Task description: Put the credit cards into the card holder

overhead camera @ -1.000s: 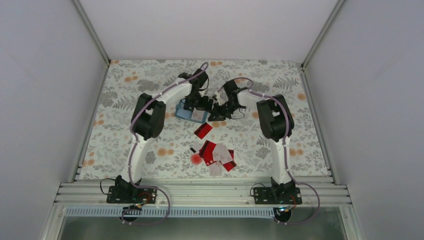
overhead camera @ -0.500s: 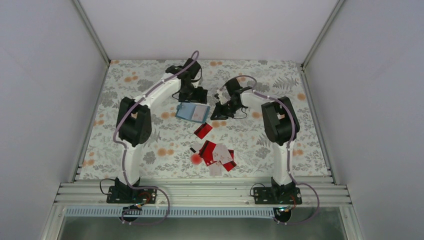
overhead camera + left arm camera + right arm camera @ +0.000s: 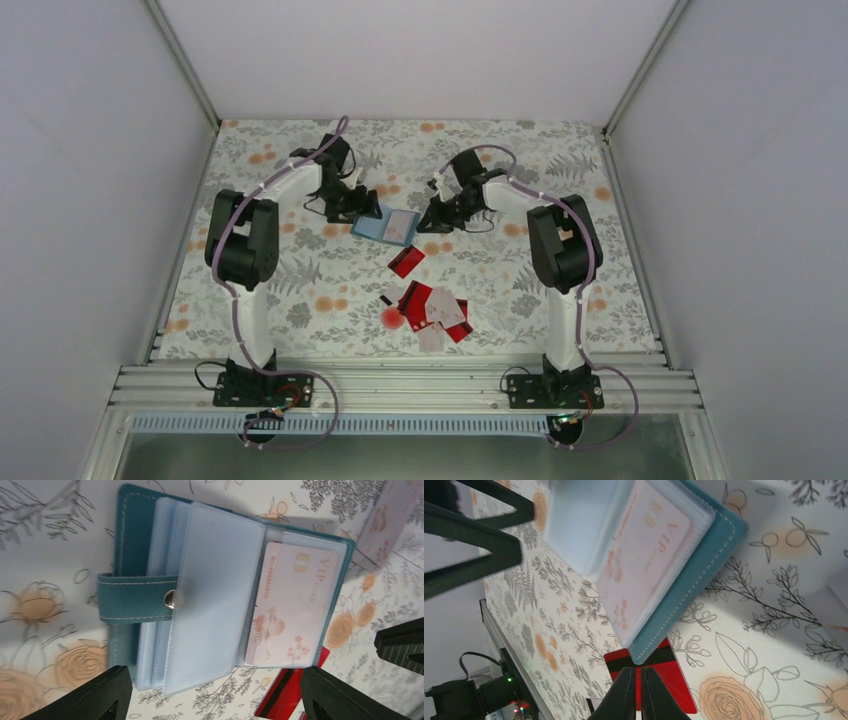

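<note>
The teal card holder (image 3: 378,226) (image 3: 140,597) (image 3: 704,555) lies open on the flowered table. A pale pink card (image 3: 292,610) (image 3: 644,555) sits in its right clear sleeve. My left gripper (image 3: 362,206) (image 3: 216,682) stands open just left of the holder, and nothing is between its fingers. My right gripper (image 3: 432,224) (image 3: 639,687) is shut and empty at the holder's right corner, above a red card (image 3: 406,261) (image 3: 669,675) (image 3: 292,697). More red and pale cards (image 3: 437,310) lie heaped nearer the arm bases.
A round red blob (image 3: 391,318) and a tiny black piece (image 3: 385,299) lie left of the heap. Another pale card (image 3: 392,522) lies flat beyond the holder. Grey walls close in the table (image 3: 560,160) at the back and sides.
My left arm has drawn back to the left, off the holder, its jaws narrowing slightly. The holder stays open with the pink card in it. My right gripper shifted only slightly.
</note>
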{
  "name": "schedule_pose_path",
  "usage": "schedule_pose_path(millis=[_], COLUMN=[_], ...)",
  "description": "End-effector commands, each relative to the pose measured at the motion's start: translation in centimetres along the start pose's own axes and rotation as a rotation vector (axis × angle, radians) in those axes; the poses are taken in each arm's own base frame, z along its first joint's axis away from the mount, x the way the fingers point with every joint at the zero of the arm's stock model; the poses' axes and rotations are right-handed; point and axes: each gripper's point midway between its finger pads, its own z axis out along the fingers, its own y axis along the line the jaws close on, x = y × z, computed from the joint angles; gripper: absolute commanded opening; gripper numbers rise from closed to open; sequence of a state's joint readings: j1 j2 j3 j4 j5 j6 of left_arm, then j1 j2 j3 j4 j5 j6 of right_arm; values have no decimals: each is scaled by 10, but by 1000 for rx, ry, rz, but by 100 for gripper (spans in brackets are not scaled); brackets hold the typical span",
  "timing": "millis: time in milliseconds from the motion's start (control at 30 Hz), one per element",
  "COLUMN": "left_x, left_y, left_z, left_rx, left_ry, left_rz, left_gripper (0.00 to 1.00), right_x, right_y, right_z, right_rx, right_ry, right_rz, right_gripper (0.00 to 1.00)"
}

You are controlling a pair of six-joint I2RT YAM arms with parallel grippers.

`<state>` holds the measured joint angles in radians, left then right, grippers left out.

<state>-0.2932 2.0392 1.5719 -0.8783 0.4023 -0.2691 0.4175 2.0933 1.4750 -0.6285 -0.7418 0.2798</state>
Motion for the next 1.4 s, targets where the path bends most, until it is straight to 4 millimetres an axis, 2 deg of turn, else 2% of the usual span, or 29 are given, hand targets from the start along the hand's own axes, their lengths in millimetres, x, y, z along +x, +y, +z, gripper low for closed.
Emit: schedule_pose_path(millis=[0,67,267,467,800,1167,1367], left_x=[-8,-9,-11,-10,-14,-4,-8], left_y=[-20,-16,-21,-9,-1,-12,-28], left_z=[-4,1,6,13,6,14,6], left_rx=[178,200,266,216,156,237,282], left_ry=[-40,-33,-24,-15,-60,-10,-26], left_rz=[41,24,17,-11,-24,1,31], left_gripper=[85,85,85,85,85,85,84], right_x=[-13,-12,-10,-9,-7,-7,-6], right_y=[14,13,9,8,5,4,3], right_z=[-4,-3,0,0,3,5,5], right_rx=[-34,-31,-20,-20,-18,-18,-19], right_ry=[-23,-18,-6,-2,8,11,11], right_rz=[-25,-22,-13,-8,-6,-3,0], right_gripper=[4,4,4,4,4,4,4])
